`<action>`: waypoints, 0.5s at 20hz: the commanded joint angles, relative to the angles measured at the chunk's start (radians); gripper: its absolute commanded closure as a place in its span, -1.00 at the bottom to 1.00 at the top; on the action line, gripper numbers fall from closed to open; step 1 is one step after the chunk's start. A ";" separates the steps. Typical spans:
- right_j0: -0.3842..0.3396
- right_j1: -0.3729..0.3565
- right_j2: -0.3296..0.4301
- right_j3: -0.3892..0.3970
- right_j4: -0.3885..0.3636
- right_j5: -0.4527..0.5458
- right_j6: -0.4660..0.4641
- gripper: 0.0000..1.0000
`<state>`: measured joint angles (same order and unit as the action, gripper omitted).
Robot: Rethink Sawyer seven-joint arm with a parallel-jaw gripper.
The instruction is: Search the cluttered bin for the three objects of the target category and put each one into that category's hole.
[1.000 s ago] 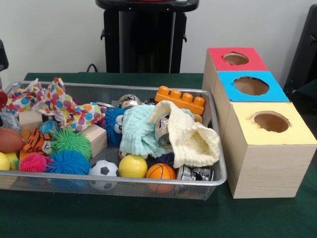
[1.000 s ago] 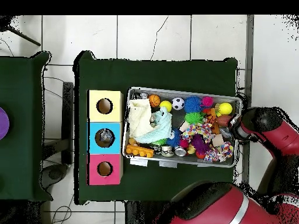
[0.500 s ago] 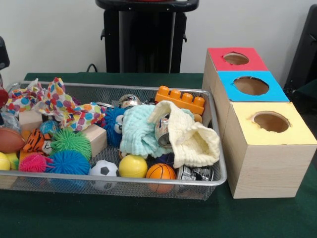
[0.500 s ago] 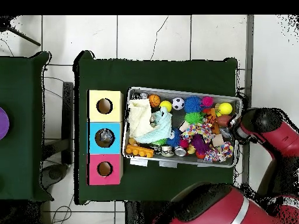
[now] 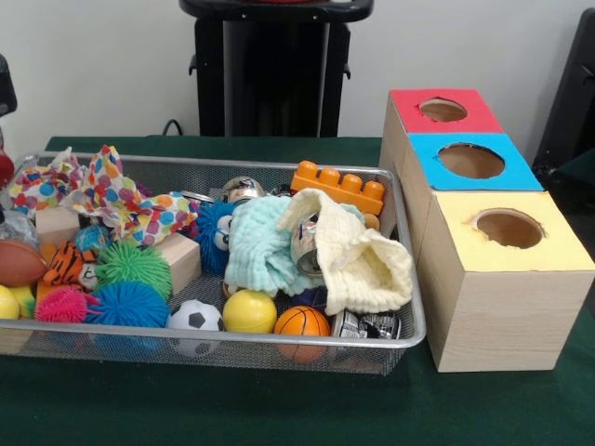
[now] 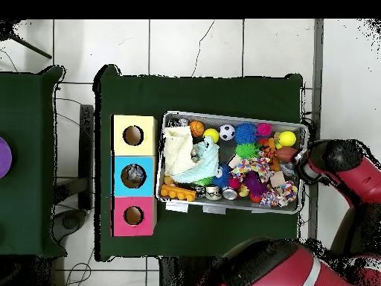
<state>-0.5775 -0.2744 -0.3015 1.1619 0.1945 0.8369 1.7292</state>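
A wire mesh bin (image 5: 279, 339) holds a jumble of toys. An orange toy brick (image 5: 337, 187) lies at its back. A cream cloth (image 5: 367, 265) and a mint cloth (image 5: 260, 246) drape over a metal can (image 5: 305, 243). Another can (image 5: 364, 324), a basketball (image 5: 301, 321), a yellow ball (image 5: 249, 311) and a soccer ball (image 5: 195, 317) line the front rim. Beside the bin stand three boxes with holes: yellow (image 5: 548, 246), blue (image 5: 516, 172), red (image 5: 404, 107). The arm's wrist (image 6: 327, 160) hangs over the bin's left end and hides the gripper.
Blue (image 5: 128, 304), green (image 5: 133, 263) and pink (image 5: 61, 305) spiky balls, a dotted cloth (image 5: 116, 200), a wooden block (image 5: 178, 255) and a football (image 5: 19, 263) fill the bin's left half. From overhead, something grey lies in the blue box's hole (image 6: 134, 176).
The arm's end has risen a little at the front view's left edge. Nothing in the bin has moved.
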 commanded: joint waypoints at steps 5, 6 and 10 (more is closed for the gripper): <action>-0.006 -0.020 0.079 0.113 -0.011 -0.105 0.120 1.00; -0.007 -0.020 0.082 0.112 -0.010 -0.106 0.116 -1.00; 0.008 -0.018 0.058 0.094 -0.008 -0.054 0.142 -1.00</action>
<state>-0.5775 -0.2961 -0.3015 1.1776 0.1945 0.7876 1.7292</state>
